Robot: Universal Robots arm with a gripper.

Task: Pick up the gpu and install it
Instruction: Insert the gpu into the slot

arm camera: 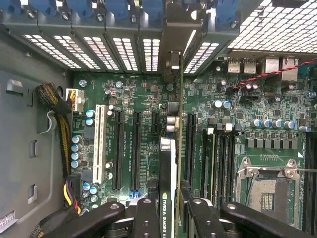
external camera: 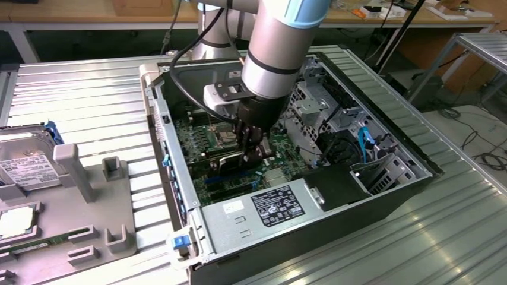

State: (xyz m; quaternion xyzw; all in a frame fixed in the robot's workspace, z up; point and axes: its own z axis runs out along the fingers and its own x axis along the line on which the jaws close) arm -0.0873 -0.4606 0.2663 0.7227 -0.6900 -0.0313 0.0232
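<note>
- Ribbed metal table [external camera: 87, 107], silver slats running across, carries everything.
- Open computer case [external camera: 380, 196] lies on its side at the middle of the table, interior facing up, black outer wall toward the exterior view's right.
- Grey parts holder [external camera: 87, 237] sits on the slats at the exterior view's left, just beside the case, with upright posts and slots.
- Bare slats show between holder and case, and along the near corner on the exterior view's right.
</note>
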